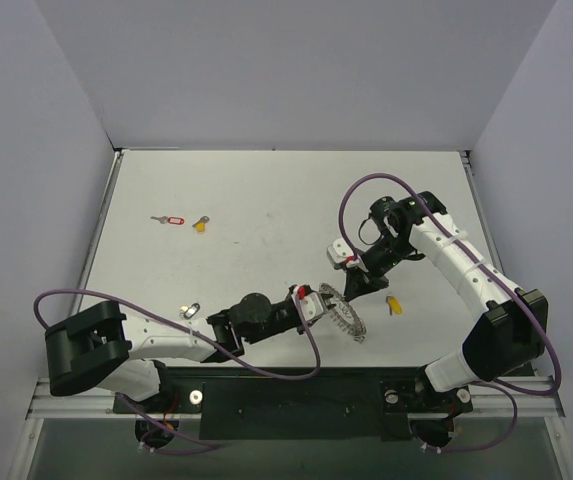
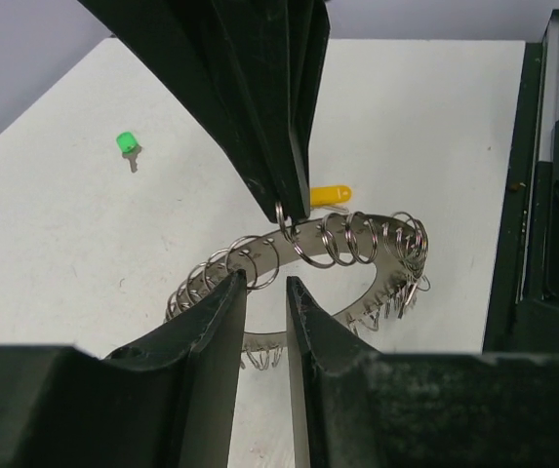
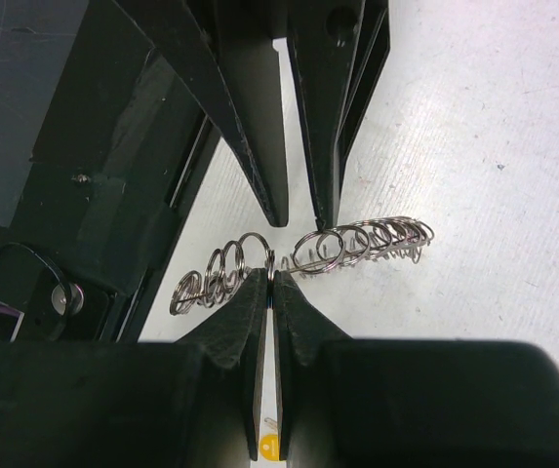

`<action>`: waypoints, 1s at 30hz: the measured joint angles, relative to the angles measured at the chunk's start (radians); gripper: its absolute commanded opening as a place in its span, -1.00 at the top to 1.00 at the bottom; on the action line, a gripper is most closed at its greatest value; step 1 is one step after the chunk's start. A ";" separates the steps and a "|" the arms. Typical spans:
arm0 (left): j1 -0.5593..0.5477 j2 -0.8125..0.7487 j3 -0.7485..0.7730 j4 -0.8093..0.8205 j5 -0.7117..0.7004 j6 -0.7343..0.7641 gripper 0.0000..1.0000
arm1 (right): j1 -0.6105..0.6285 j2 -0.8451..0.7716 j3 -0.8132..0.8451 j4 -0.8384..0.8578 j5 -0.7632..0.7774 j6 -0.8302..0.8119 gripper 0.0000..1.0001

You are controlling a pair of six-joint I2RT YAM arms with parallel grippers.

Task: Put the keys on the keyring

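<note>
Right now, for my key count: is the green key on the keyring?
No, the green key lies by itself, well apart from the keyring.

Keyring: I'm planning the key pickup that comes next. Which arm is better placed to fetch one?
Probably the left. The left gripper is open, gripping nothing, beside the keyring, while the right gripper is pinched on one of its loops. The yellow key lies just past the keyring.
</note>
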 measured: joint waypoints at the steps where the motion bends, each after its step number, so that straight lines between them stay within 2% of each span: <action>1: -0.001 0.009 0.000 0.001 0.004 0.000 0.34 | 0.000 0.000 0.000 0.000 -0.001 0.000 1.00; 17: -0.029 0.077 0.036 0.046 0.028 0.000 0.34 | -0.005 0.000 -0.002 0.000 -0.018 0.000 1.00; 30: -0.061 0.077 0.038 0.051 -0.039 0.031 0.35 | -0.005 0.000 -0.002 -0.008 -0.021 0.000 1.00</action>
